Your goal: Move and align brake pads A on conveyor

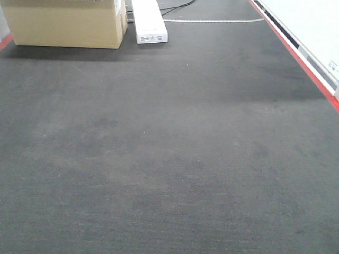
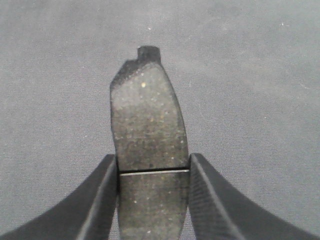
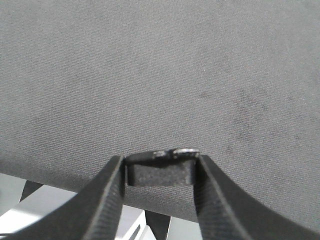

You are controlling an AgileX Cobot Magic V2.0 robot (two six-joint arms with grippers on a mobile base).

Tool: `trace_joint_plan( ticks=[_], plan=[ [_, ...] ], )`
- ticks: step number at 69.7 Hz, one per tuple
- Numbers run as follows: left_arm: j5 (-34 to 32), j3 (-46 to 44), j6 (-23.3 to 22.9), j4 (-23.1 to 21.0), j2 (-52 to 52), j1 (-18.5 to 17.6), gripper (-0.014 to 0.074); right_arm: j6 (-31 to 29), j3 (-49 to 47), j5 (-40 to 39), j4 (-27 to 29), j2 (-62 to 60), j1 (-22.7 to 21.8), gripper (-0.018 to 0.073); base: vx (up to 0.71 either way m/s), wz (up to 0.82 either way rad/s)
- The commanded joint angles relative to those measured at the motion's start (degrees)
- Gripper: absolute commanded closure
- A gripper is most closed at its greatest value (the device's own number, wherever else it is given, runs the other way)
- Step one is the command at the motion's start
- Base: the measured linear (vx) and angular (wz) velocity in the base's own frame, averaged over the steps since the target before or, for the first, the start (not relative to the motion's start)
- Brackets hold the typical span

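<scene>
The left tool (image 2: 153,161) is clenched on a brake pad (image 2: 147,120). Its two fingers press the pad's long sides right at the thin groove (the dark line across the middle). The pad's speckled grey face is turned to the wrist camera and its notched end points away, over the conveyor (image 2: 260,75). The pad hangs clear of the belt. The right tool (image 3: 161,162) grips a second brake pad (image 3: 160,177) edge-on between its fingers, with a small shiny metal bit on the upper face. It sits close to the conveyor's near edge, where a pale structure (image 3: 50,197) shows below. Farther off, the belt is matte charcoal with faint darker blotches. A red strip (image 1: 296,54) runs along its right edge. At the far left corner stands a cardboard box (image 1: 69,24), with a long white unit (image 1: 148,21) just beside it.
</scene>
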Motion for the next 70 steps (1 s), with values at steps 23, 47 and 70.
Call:
trace_joint_plan(
  ticks=[23, 47, 70],
  plan=[
    [-2.85, -1.43, -0.44, 1.94, 0.27, -0.07, 0.0603, 0.04, -1.54, 0.10, 0.11, 0.14, -0.01, 0.0566, 0.00, 0.00],
    [-4.20, -1.43, -0.44, 1.89, 0.27, -0.07, 0.0603, 0.04, -1.54, 0.10, 0.11, 0.14, -0.01, 0.0566, 0.00, 0.00],
    [-12.78, -2.12, 1.05, 1.25, 2.84, -0.07, 0.0603, 0.04, -1.54, 0.11, 0.09, 0.14, -0.01, 0.0566, 0.00, 0.00]
  ],
)
